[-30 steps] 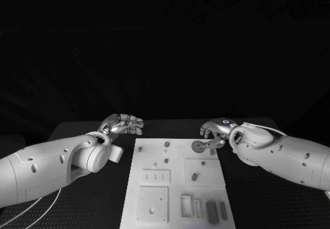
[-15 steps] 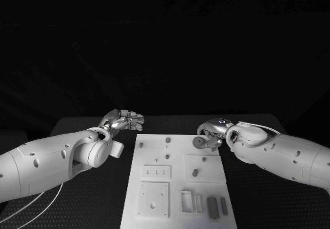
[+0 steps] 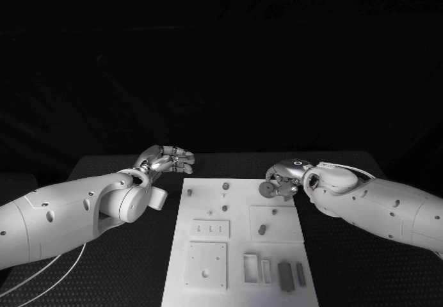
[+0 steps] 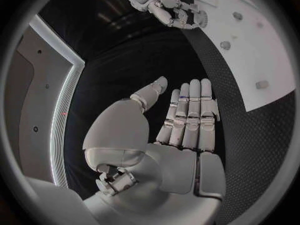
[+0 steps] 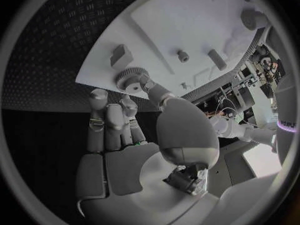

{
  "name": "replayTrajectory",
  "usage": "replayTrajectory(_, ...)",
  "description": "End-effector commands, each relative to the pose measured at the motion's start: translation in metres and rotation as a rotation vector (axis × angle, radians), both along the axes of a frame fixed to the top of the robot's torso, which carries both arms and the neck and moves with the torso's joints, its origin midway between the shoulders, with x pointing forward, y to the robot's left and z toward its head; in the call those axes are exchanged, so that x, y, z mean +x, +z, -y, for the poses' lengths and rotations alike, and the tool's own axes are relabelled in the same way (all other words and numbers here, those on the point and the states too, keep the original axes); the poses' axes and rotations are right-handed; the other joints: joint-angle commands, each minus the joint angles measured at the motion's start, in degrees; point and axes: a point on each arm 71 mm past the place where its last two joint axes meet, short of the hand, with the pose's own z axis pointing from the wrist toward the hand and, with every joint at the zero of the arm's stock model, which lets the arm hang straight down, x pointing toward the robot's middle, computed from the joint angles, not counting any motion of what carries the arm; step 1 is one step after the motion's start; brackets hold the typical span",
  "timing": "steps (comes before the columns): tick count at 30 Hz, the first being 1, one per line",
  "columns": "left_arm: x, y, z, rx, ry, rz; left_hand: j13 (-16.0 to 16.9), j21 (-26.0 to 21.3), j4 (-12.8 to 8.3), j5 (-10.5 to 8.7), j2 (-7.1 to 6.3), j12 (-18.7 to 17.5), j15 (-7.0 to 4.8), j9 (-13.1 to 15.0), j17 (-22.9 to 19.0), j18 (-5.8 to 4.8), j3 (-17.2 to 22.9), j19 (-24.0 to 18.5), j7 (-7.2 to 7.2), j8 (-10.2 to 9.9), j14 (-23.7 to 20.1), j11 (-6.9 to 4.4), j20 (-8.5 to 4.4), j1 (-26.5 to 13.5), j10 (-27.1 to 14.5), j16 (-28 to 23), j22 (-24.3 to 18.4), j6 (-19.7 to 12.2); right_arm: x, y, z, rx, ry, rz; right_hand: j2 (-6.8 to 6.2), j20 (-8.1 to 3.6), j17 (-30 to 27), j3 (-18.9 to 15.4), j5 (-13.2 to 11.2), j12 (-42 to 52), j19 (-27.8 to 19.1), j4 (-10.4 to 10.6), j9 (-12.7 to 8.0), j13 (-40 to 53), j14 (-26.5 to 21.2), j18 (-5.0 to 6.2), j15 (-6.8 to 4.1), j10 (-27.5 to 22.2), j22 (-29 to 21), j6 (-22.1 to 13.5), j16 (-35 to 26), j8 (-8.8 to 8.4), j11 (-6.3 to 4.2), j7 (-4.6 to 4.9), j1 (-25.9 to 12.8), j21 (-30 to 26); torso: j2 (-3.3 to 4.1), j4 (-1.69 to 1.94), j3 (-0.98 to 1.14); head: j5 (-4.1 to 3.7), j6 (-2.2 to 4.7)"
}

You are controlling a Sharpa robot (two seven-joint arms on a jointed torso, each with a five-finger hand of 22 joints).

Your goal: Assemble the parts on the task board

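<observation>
Two long parts [image 3: 290, 277] lie side by side at the near right corner of the task board [image 3: 238, 281], next to a couple of slotted blocks [image 3: 254, 269] and a square plate [image 3: 206, 266], and none of that looks touched, so I'd say most of the assembly is left to do. Further up there's a small strip with three slots [image 3: 209, 229] and a few little pegs [image 3: 261, 230] standing or lying on the white surface. Step in hand, as I read it: the gear. The right hand [image 3: 284, 179] is at a small toothed gear [image 5: 132, 79] that still lies at the far right corner of the board, not yet gripped. Next move probably means gripping it, then finding the post or seat it belongs on and lowering it flat, so it doesn't go on cocked. That arm reaches in from the right with the palm turned toward the board. The left hand [image 3: 169, 160] is off the board past its far left corner, over the black table [image 3: 111, 167], holding nothing; the wrist cam shows its fingers straight and pressed together, thumb out to the side.
</observation>
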Motion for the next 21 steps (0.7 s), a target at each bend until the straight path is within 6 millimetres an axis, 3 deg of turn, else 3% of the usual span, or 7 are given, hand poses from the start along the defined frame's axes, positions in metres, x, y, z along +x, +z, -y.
replayTrajectory(1,-0.0003,0.001,0.0017,-0.009,-0.014,0.002,0.0,-0.4,0.0,0.27,0.19,-0.3,-0.05,0.0,0.1,0.84,-0.3,0.4,0.07,-0.3,0.3,0.3,-0.01,-0.2,0.0,-0.3,0.1,-0.1,-0.0007,-0.0031,-0.0007,-0.008,0.018,-0.041,1.07,-0.36,0.1,0.1,0.1,0.4,0.0,-0.5,0.1,-0.2,0.5,2.51,0.0,-3.4,1.3,3.1,0.4,0.31,-0.68,0.04,0.0,0.3,-0.06,-0.08,-0.02,0.0,-0.28)
replayTrajectory(6,-0.0004,0.0009,0.0021,-0.008,-0.016,0.001,0.0,-0.4,0.0,0.27,0.15,-0.3,-0.04,0.0,0.1,0.85,-0.3,0.4,0.1,-0.4,0.3,0.33,-0.01,-0.2,-0.1,-0.3,0.1,-0.1,-0.0006,-0.0042,-0.0028,-0.011,0.024,-0.05,1.62,-0.35,0.2,0.0,0.1,0.5,-0.2,-0.8,0.0,-0.3,0.5,2.51,0.09,-3.4,1.2,3.3,0.4,0.37,-0.6,0.12,-0.4,0.5,-0.06,-0.05,-0.02,-0.02,-0.43)
replayTrajectory(21,-0.0015,0.001,0.0017,-0.008,-0.015,-0.002,0.0,-0.5,0.0,0.27,0.07,-0.5,-0.04,0.0,0.1,0.85,-0.3,0.4,0.16,-0.5,0.3,0.39,-0.01,-0.2,-0.1,-0.4,0.1,-0.2,0.0011,-0.0119,-0.0054,-0.021,0.019,-0.068,1.19,-0.32,0.1,-0.2,0.1,0.7,-0.3,-1.1,-0.2,-0.6,0.3,2.51,0.23,-3.6,1.2,3.1,0.5,0.13,-0.44,0.3,-1.0,0.6,0.03,0.01,0.01,-0.03,-0.81)
